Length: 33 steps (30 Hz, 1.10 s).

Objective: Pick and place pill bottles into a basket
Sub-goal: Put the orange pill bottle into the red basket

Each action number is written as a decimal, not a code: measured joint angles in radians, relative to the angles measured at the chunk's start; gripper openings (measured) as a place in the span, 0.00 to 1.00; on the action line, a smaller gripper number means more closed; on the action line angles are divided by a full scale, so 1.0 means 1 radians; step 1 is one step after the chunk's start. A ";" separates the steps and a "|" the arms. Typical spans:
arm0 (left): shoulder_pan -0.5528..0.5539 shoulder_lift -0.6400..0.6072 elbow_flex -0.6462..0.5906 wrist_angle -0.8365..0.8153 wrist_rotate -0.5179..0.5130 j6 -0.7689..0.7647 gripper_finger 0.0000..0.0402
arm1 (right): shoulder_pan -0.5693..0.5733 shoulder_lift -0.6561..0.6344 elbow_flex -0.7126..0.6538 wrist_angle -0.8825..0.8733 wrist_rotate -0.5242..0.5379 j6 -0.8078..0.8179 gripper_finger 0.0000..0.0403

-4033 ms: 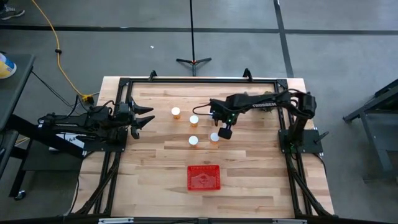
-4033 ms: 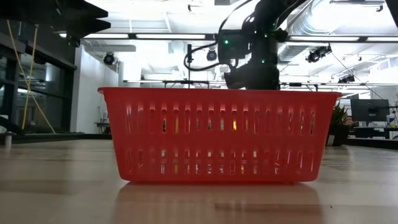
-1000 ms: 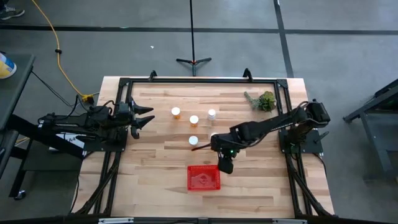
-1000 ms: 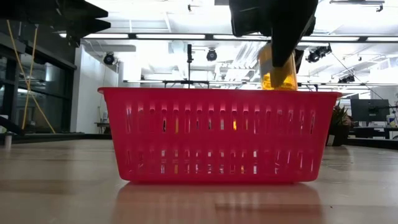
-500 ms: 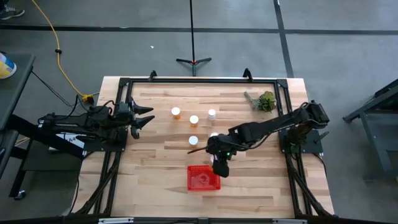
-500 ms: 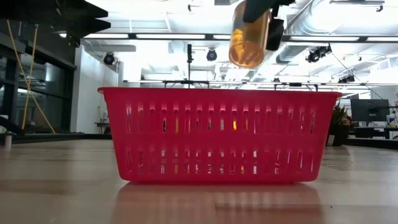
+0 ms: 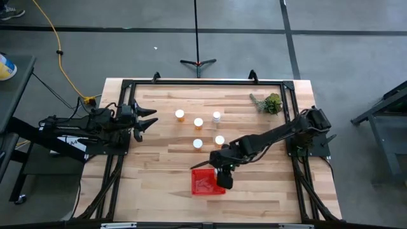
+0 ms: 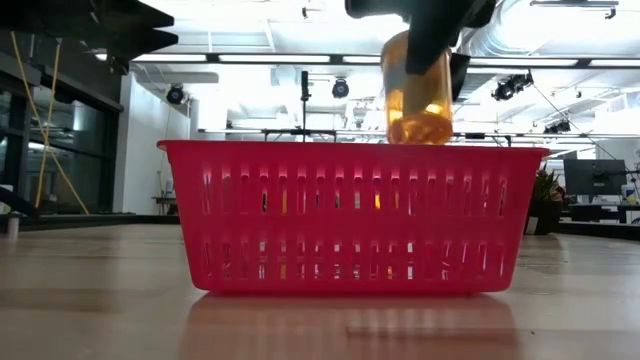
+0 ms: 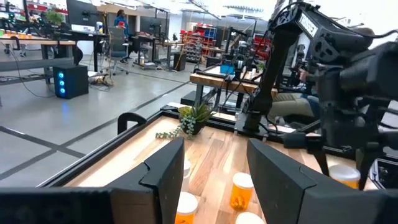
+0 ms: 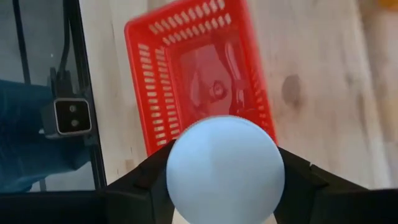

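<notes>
My right gripper [image 7: 221, 180] is shut on an orange pill bottle [image 8: 418, 92] over the right part of the red meshed basket [image 7: 205, 183]. In the right wrist view the bottle's white cap [image 10: 225, 168] fills the space between my fingers, with the basket [image 10: 186, 81] below. Several more bottles stand upright on their bases on the table, among them one [image 7: 180, 115], another [image 7: 198, 122] and a third [image 7: 219, 140]. My left gripper [image 7: 150, 119] is open and empty at the table's left edge. My right gripper pinches the bottle's upper end, at the cap [image 10: 186, 186], between its two fingers [image 10: 140, 186]. The fingers come from above, pointing down. The bottle hangs upright and lifted clear, cap up, its bottom [image 8: 420, 132] about level with the basket's rim [image 8: 300, 147].
A green leafy clump [image 7: 269, 103] lies at the far right of the table. A dark metal frame [image 7: 203, 83] runs around the table. In the left wrist view, standing bottles [image 9: 242, 190] and the right arm [image 9: 348, 87] show ahead.
My right gripper has carried the bottle toward the table's near edge and a little left, from beside the basket's far right corner to over the basket. The bottle tipped on the way and now hangs upright, lower than half a second ago.
</notes>
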 joint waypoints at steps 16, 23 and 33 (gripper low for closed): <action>0.000 0.000 0.000 0.036 -0.005 0.001 0.53 | 0.003 0.081 0.000 0.052 0.008 0.007 0.49; 0.000 0.000 0.000 0.043 -0.005 0.001 0.53 | 0.001 0.085 0.000 0.051 0.043 0.003 0.47; 0.000 0.000 0.000 0.043 0.012 0.001 0.53 | 0.001 0.086 0.000 0.035 0.064 0.005 0.54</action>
